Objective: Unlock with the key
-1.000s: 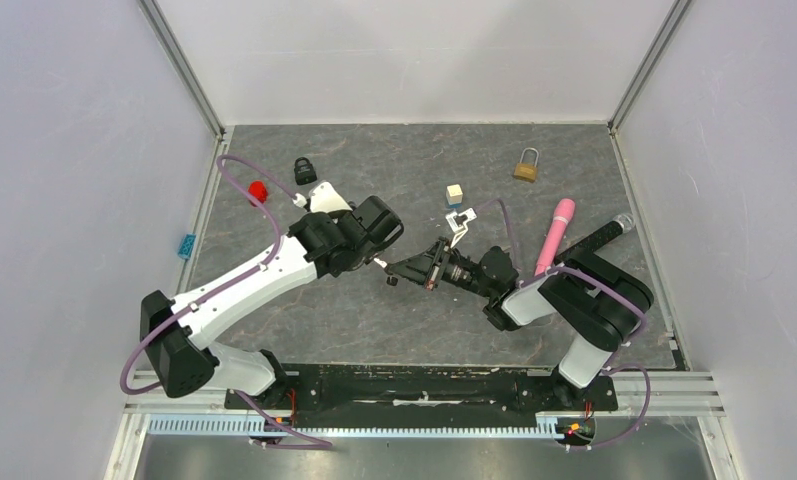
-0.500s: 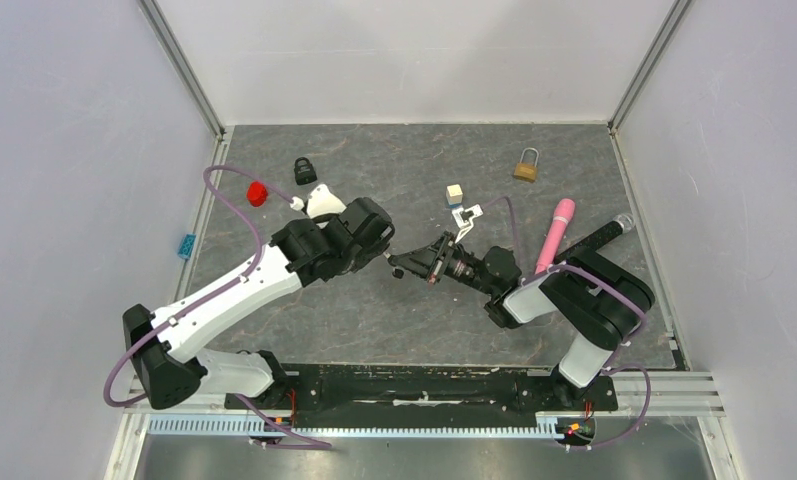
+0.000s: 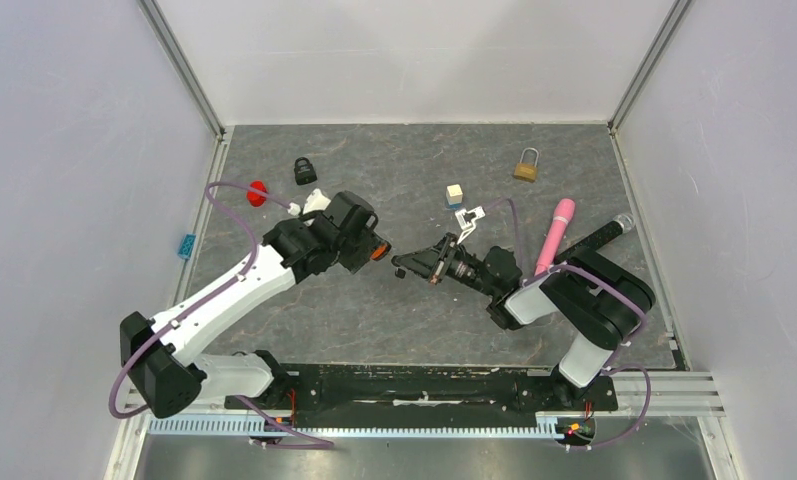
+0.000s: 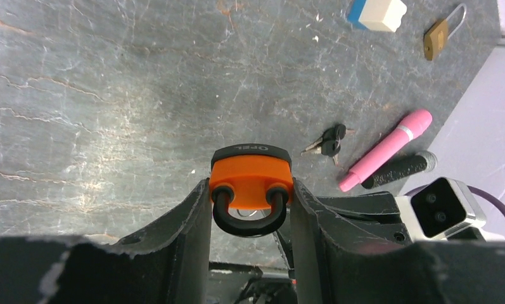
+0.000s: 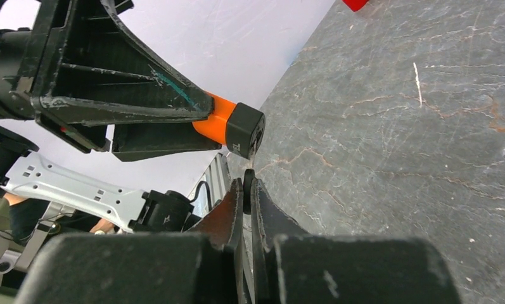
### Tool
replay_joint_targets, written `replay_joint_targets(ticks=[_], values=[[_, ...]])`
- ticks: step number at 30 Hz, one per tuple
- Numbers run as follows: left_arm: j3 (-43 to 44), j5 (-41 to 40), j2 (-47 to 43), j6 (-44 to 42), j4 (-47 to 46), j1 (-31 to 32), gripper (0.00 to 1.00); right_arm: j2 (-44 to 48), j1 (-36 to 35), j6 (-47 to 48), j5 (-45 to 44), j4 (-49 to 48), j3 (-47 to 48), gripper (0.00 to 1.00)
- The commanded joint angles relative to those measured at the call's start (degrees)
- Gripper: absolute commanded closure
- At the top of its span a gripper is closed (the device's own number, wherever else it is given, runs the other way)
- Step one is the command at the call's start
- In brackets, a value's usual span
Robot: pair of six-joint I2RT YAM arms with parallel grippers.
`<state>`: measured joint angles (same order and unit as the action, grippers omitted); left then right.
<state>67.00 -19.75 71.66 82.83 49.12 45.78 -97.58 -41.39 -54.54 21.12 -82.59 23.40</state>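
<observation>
My left gripper (image 3: pixel 372 250) is shut on an orange padlock (image 3: pixel 378 252) with a black base, held above the table. In the left wrist view the padlock (image 4: pixel 251 180) sits between my fingers (image 4: pixel 196 215), its black shackle toward the camera. My right gripper (image 3: pixel 414 266) is shut on a key (image 3: pixel 400 270) with a black head and points it left at the padlock. In the right wrist view the key head (image 5: pixel 246 190) is pinched edge-on just below and short of the padlock's black base (image 5: pixel 244 138). The key blade shows as a thin strip between the key head and the padlock.
On the grey table are a black padlock (image 3: pixel 304 170), a red object (image 3: pixel 258 192), a brass padlock (image 3: pixel 525 166), a cream cube (image 3: pixel 455 193), a bunch of keys (image 4: pixel 329 140), a pink cylinder (image 3: pixel 555 235) and a black cylinder (image 3: pixel 602 238). Walls enclose three sides.
My left arm has drawn back to the left and turned, so the orange padlock now shows. My right gripper with the key has shifted slightly to the right.
</observation>
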Motion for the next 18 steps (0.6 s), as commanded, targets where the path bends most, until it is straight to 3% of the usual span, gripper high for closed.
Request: replay_joint_targets(ticks=[1,11,18], values=[[-2.16,10.71,-1.54,-7.18,-4.99,-5.44,0.98,3.14,-0.1,2.99,-0.95,-12.47,-1.33,1.0],[-0.3,34.66,0.95,-22.27,-5.86,-19.79,0.98,8.04,0.15,8.18,3.06,-10.92,-4.99,1.0],[2.0,40.0,4.88,-30.84,-1.49,-23.34,0.98,12.8,0.73,15.84,5.24,-4.89,-6.63,1.0]])
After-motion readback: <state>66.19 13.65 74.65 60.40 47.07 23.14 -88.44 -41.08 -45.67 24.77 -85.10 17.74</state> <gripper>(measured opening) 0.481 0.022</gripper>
